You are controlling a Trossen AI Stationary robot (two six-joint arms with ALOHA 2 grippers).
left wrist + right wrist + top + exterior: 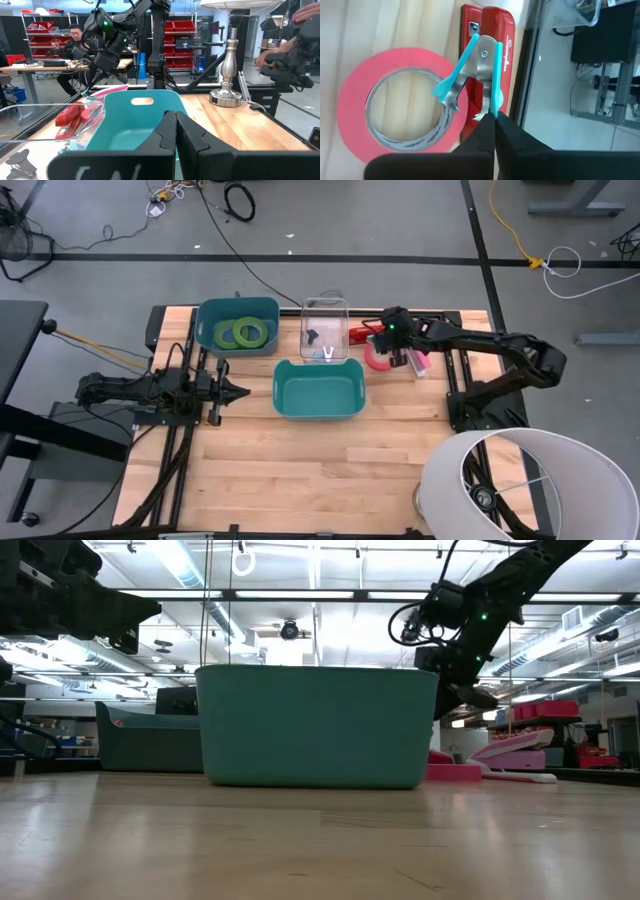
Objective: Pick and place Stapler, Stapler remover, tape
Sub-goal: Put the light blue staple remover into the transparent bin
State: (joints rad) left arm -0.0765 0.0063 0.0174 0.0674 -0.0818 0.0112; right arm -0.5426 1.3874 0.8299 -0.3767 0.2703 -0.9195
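My right gripper (382, 345) (493, 117) is shut on a light-blue stapler remover (475, 70), high above the table's far right part. Below it a pinkish-red tape roll (395, 100) (377, 360) lies flat on the table, beside a red stapler (492, 30) (360, 335). Two green tape rolls (240, 332) lie in the blue bin (205, 315). A pink stapler (420, 363) (510, 750) lies on the table to the right of the roll. My left gripper (238, 390) (175, 125) is shut and empty, left of the teal bin (317, 364). My right gripper pinches the end of one blue handle (496, 102) of the stapler remover between its two fingers. The fingers come from above, pointing down. The remover sticks out beyond the fingertips, its metal claws (452, 102) spread, lifted clear over the tape roll and the red stapler.
A clear container (325, 302) with small dark items stands at the far middle, between the blue bin and the red stapler. The teal bin stands in the table's middle. A white lamp shade (520, 480) covers the near right corner. People show in the room behind.
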